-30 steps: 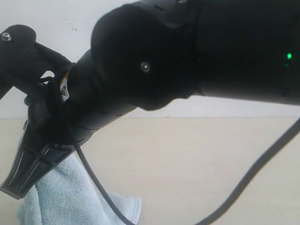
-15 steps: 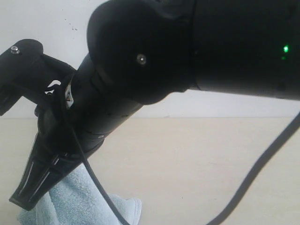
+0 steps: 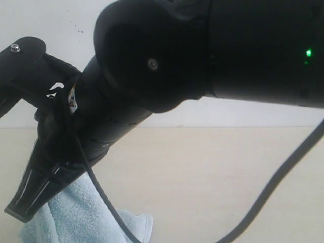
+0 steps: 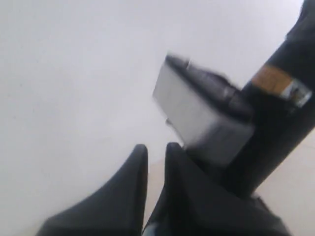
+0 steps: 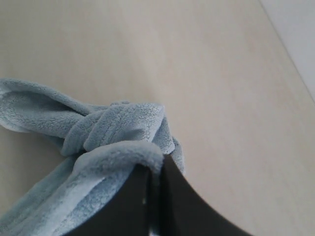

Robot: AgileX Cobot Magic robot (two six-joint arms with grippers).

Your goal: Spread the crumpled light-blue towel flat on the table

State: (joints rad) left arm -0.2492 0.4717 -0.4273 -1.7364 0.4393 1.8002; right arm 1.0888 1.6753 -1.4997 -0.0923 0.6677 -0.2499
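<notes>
Looking across the exterior view, one of my black arms [image 3: 202, 55] fills most of the frame, with a small green light [image 3: 308, 52] lit on its casing. At the lower left a ribbed black finger [image 3: 38, 187] slants down onto the towel [image 3: 76, 220]. The towel sits bunched on the table [image 3: 212, 172] near the frame's bottom edge. A black cable [image 3: 98, 195] runs across the cloth. That finger belongs to my right gripper. Behind the table stands a white wall [image 3: 66, 20].

Through my left wrist camera, my left gripper [image 4: 155, 147] points at the wall [image 4: 74, 73]. Its jaws are drawn close, with only a thin slit between them. They are not fully closed, nor pinching anything. Just beyond them is a grey box-shaped unit [image 4: 197, 115] mounted on another black arm [image 4: 275, 132], which bears an orange label [image 4: 268, 78].

Through my right wrist camera, my right gripper [image 5: 153, 169] is clamped on a fold of the towel [image 5: 113, 128]. The fleecy cloth wraps over the left fingertip. The rest of the towel trails away, twisted and rumpled, over the table [image 5: 221, 73].
</notes>
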